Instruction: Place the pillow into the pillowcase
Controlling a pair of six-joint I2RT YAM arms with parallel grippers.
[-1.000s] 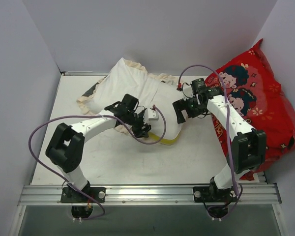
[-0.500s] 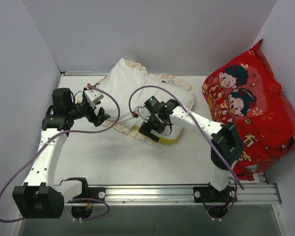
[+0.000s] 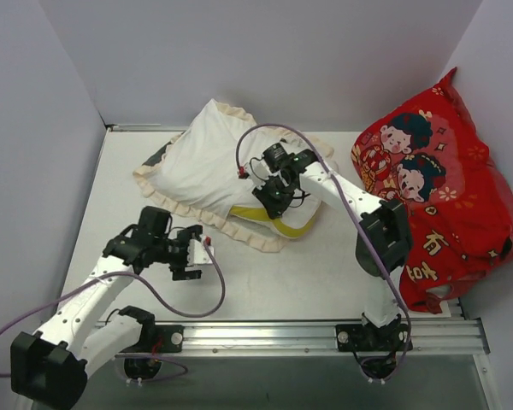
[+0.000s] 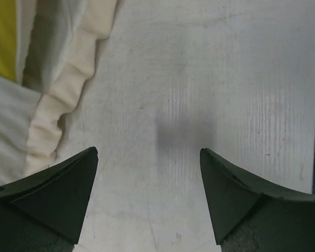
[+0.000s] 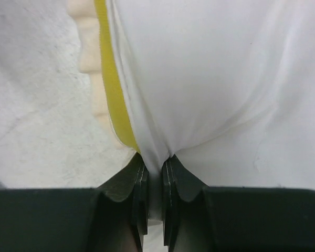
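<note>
Seen from above, the pillow [image 3: 306,209] rests on the frilled pillowcase [image 3: 239,232] mid-table, its yellow end exposed; the left wrist view shows the left gripper [image 4: 147,157] gaping empty over the table [image 4: 226,79] beside the frill; and the right wrist view shows the right gripper [image 5: 152,168] pinching the pillow's yellow-edged end, apparently to steer it.
</note>
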